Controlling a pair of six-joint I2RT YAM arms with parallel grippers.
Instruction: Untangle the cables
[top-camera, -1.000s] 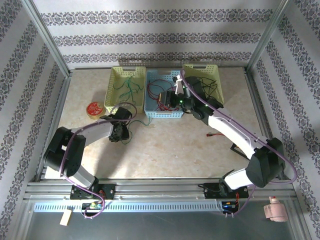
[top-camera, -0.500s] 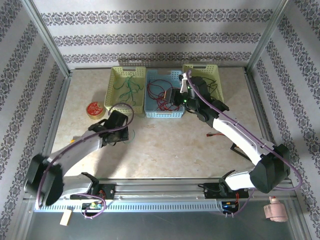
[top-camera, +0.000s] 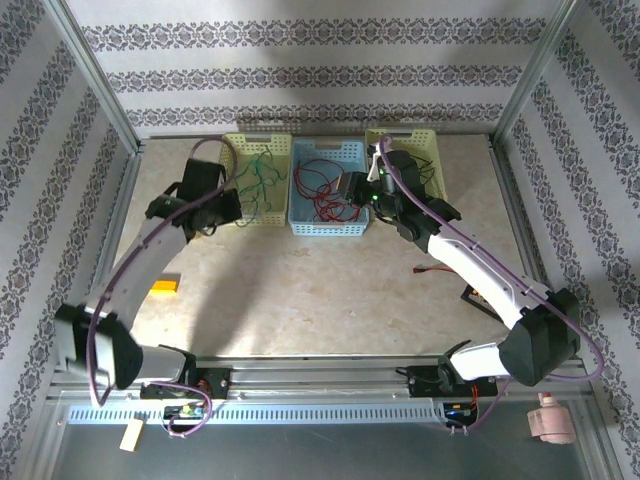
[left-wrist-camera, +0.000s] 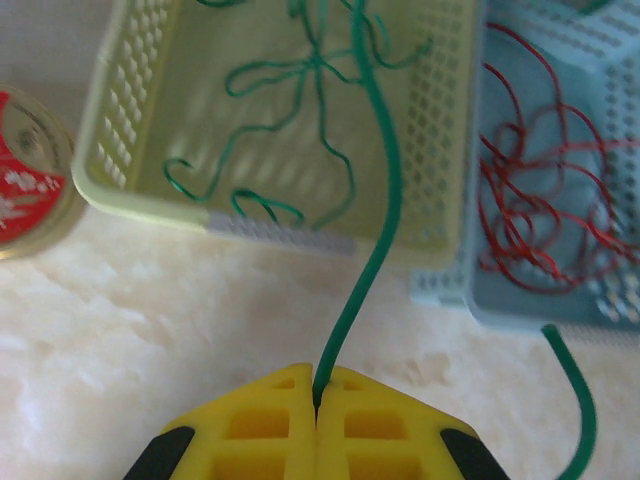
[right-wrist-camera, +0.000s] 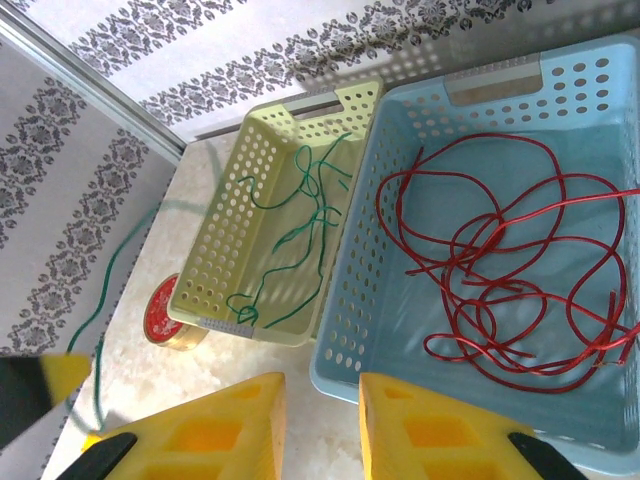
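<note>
A green cable (left-wrist-camera: 385, 190) ran up across the yellow basket (left-wrist-camera: 130, 120) from the left gripper (left-wrist-camera: 315, 395), whose fingers were pressed together on it. Another green length at the lower right was cut off by the edge. Red cables (right-wrist-camera: 480, 270) lay coiled in the blue basket (right-wrist-camera: 350, 330). The left arm (top-camera: 140, 260) stretched forward to the yellow basket's left side. The right arm (top-camera: 470, 260) reached to the blue basket's right edge, right gripper (right-wrist-camera: 322, 420) narrowly parted and holding nothing. It covered much of the right basket (top-camera: 428, 150), whose contents were unclear.

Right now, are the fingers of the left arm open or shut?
Shut. In the left wrist view the left fingers press together on a green cable, which leads up over the yellow basket.
</note>
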